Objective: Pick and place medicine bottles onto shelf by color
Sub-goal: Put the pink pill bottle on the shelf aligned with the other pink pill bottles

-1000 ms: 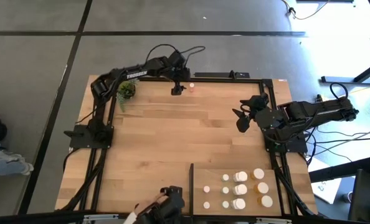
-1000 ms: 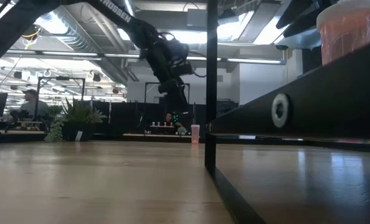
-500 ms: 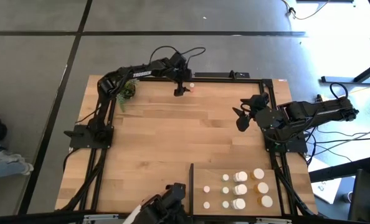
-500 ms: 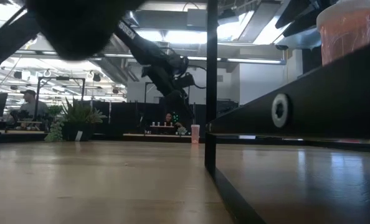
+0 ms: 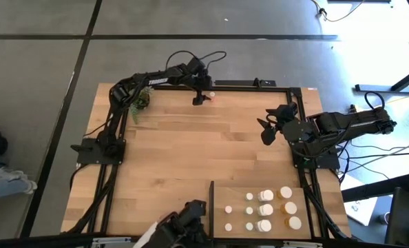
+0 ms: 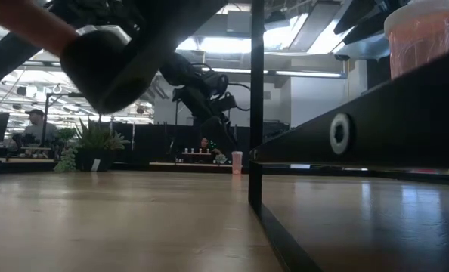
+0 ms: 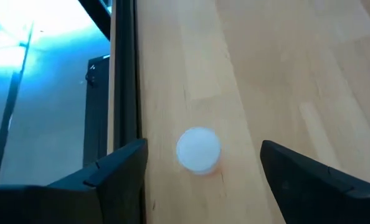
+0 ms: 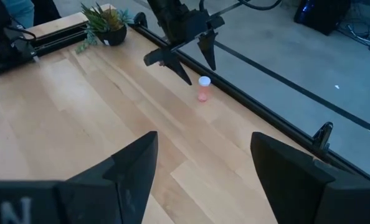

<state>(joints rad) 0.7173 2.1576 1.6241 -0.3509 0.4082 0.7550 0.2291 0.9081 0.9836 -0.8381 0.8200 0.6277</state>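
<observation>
One lone medicine bottle (image 5: 211,96) stands at the desk's far edge, beside the black frame rail (image 7: 124,93), apart from the others. The left claw (image 5: 200,98) hangs over it with fingers spread wide; in the left wrist view the white cap (image 7: 199,149) sits between the two dark fingers (image 7: 119,171), untouched. The right wrist view shows what the overhead one hides: a pinkish-orange body (image 8: 203,91) under that cap. The right claw (image 5: 266,129) waits open near the desk's right edge. Eleven more bottles (image 5: 266,195) stand in rows on the shelf (image 5: 325,220) at the near right corner. A potted plant (image 5: 141,100) occupies the far left corner. A dark blurred shape (image 6: 126,53) blocks much of the low view.
</observation>
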